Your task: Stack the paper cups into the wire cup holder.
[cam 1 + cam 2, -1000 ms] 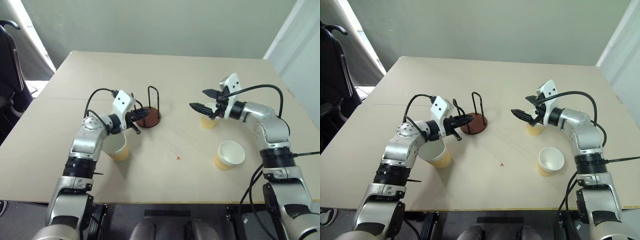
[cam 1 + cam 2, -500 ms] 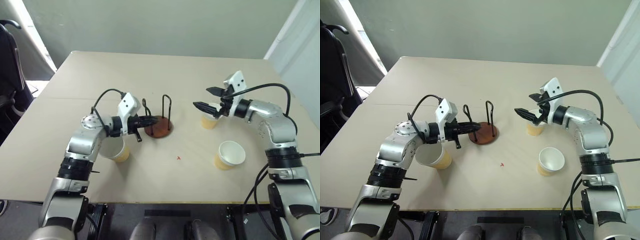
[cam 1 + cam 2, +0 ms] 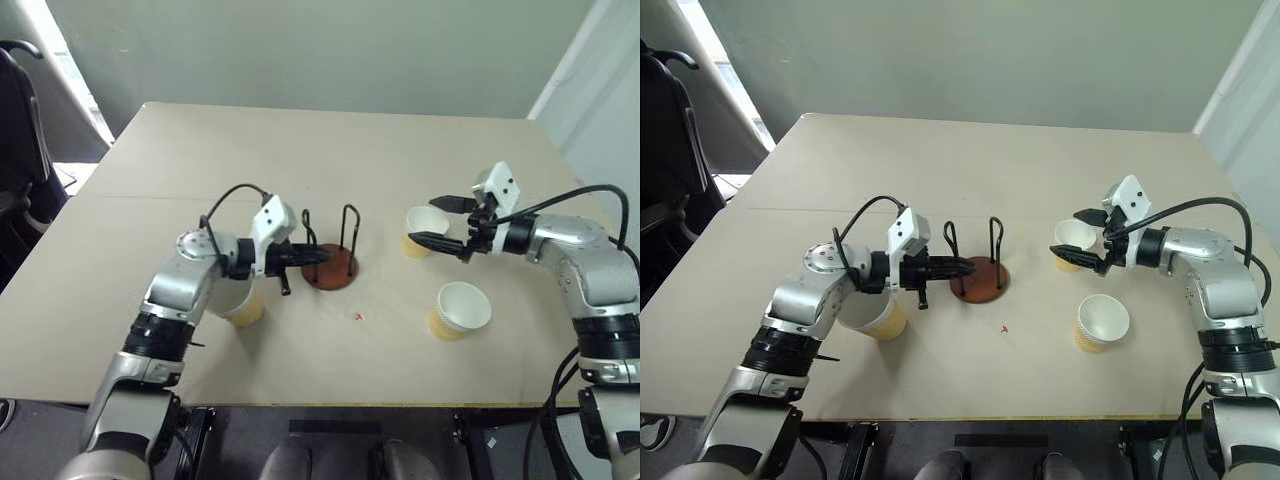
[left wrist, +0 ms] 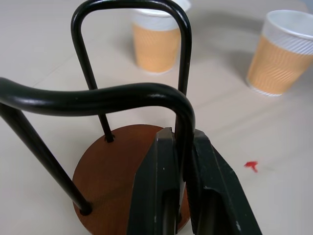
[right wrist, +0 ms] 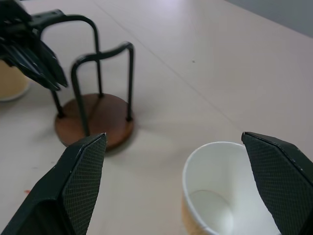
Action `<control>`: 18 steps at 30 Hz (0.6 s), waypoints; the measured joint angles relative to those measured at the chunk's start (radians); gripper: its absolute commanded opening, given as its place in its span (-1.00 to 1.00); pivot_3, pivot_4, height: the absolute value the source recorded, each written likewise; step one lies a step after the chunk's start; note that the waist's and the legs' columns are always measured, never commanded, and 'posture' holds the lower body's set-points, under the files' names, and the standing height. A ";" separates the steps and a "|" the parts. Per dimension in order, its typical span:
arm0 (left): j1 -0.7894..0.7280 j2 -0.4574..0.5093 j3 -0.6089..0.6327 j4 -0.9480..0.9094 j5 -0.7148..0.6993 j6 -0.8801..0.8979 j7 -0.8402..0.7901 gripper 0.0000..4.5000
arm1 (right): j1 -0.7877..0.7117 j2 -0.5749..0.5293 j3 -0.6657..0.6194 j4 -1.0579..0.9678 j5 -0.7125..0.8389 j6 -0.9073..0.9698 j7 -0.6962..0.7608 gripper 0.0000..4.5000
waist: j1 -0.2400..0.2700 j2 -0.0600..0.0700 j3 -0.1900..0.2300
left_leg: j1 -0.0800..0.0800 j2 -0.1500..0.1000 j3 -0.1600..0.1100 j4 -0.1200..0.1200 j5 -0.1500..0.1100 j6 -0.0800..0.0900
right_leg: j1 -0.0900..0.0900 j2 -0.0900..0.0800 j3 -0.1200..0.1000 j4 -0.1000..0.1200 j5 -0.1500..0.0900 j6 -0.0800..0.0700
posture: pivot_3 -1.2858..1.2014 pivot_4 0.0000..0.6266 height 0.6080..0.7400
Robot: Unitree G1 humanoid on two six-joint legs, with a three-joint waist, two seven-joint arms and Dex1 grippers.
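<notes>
The wire cup holder (image 3: 331, 268), a reddish-brown disc with black wire loops, stands at mid table. My left gripper (image 3: 316, 256) is shut on one of its loops; the left wrist view shows both fingers (image 4: 157, 186) pinching the wire. Three paper cups stand upright: one (image 3: 241, 306) partly hidden behind my left forearm, one (image 3: 422, 230) right of the holder, one (image 3: 460, 309) nearer the front. My right gripper (image 3: 437, 222) is open, level with the middle cup (image 5: 222, 188), which sits between and below its spread fingers, untouched.
A small red mark (image 3: 357, 317) lies on the beige table (image 3: 330, 150) in front of the holder. A dark chair (image 3: 15, 130) stands off the table's left side. The table's front edge (image 3: 330, 404) is close to my arms.
My left gripper has dragged the holder rightward and nearer, toward the table's middle. My right gripper has drawn back rightward to the middle cup, which stayed put.
</notes>
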 measured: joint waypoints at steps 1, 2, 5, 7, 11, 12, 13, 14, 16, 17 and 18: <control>-0.001 -0.004 -0.003 0.004 0.001 -0.008 -0.008 -0.99 | 0.000 -0.007 0.000 -0.020 0.010 0.015 0.008 1.00 | 0.000 0.000 0.000 | 0.000 0.000 0.000 0.000 0.000 0.000 | 0.000 0.000 0.000 0.000 0.000 0.000 | 0.03 -0.52 1.00; -0.002 -0.007 -0.006 0.008 0.002 -0.013 -0.015 -0.99 | 0.000 -0.011 0.000 -0.033 0.018 0.025 0.014 1.00 | 0.000 0.000 0.000 | 0.000 0.000 0.000 0.000 0.000 0.000 | 0.000 0.000 0.000 0.000 0.000 0.000 | 0.03 -0.52 1.00; -0.004 -0.012 -0.017 0.015 0.007 -0.030 -0.033 -0.99 | 0.001 -0.025 0.000 -0.062 0.037 0.055 0.026 1.00 | 0.000 0.000 0.000 | 0.000 0.000 0.000 0.000 0.000 0.000 | 0.001 0.000 0.000 0.000 0.000 0.000 | 0.03 -0.52 1.00; -0.009 -0.017 -0.027 0.022 0.013 -0.041 -0.043 -0.99 | 0.001 -0.037 0.000 -0.070 0.045 0.070 0.029 1.00 | 0.001 0.000 0.000 | 0.000 0.000 -0.001 0.001 0.000 0.000 | 0.001 0.000 0.000 0.000 0.000 0.000 | 0.03 -0.52 1.00; -0.017 -0.023 -0.043 0.035 0.023 -0.068 -0.070 -0.99 | 0.001 -0.066 0.000 -0.080 0.056 0.087 0.041 1.00 | 0.002 0.000 0.000 | 0.000 0.000 -0.001 0.001 0.000 0.000 | 0.001 0.000 0.000 0.000 0.000 0.000 | 0.03 -0.52 1.00; -0.020 -0.024 -0.048 0.039 0.025 -0.075 -0.078 -0.99 | 0.004 -0.073 0.000 -0.087 0.058 0.090 0.045 1.00 | 0.002 0.000 0.000 | 0.000 0.000 -0.001 0.001 0.000 0.000 | 0.001 0.000 0.000 0.000 0.000 0.000 | 0.03 -0.52 1.00; -0.023 -0.025 -0.055 0.042 0.027 -0.082 -0.086 -0.99 | 0.010 -0.083 -0.001 -0.098 0.061 0.093 0.049 1.00 | 0.003 0.000 0.000 | 0.000 0.000 -0.001 0.001 0.000 0.000 | 0.002 0.000 0.000 0.000 0.000 0.000 | 0.03 -0.52 1.00; -0.028 -0.026 -0.063 0.049 0.031 -0.090 -0.095 -0.99 | 0.016 -0.094 -0.002 -0.107 0.066 0.097 0.056 1.00 | 0.003 0.000 0.000 | 0.000 0.000 -0.001 0.002 0.000 0.000 | 0.002 0.000 0.000 0.000 0.000 0.000 | 0.03 -0.52 1.00; -0.035 -0.028 -0.072 0.055 0.041 -0.101 -0.105 -0.99 | 0.023 -0.103 -0.004 -0.112 0.073 0.101 0.060 1.00 | 0.003 0.000 0.000 | 0.001 0.000 -0.001 0.002 0.000 0.001 | 0.002 0.000 0.000 0.000 0.000 0.001 | 0.03 -0.52 1.00; -0.037 -0.030 -0.075 0.059 0.043 -0.106 -0.107 -0.99 | 0.028 -0.106 -0.005 -0.114 0.074 0.103 0.061 1.00 | 0.003 0.000 0.000 | 0.001 0.000 -0.001 0.002 0.000 0.001 | 0.003 0.000 0.000 0.000 0.000 0.001 | 0.03 -0.52 1.00; -0.040 -0.035 -0.078 0.063 0.045 -0.110 -0.107 -0.99 | 0.035 -0.109 -0.006 -0.120 0.075 0.104 0.062 1.00 | 0.003 0.000 0.000 | 0.001 0.000 -0.001 0.002 0.000 0.001 | 0.003 0.000 0.000 0.000 0.000 0.001 | 0.03 -0.52 1.00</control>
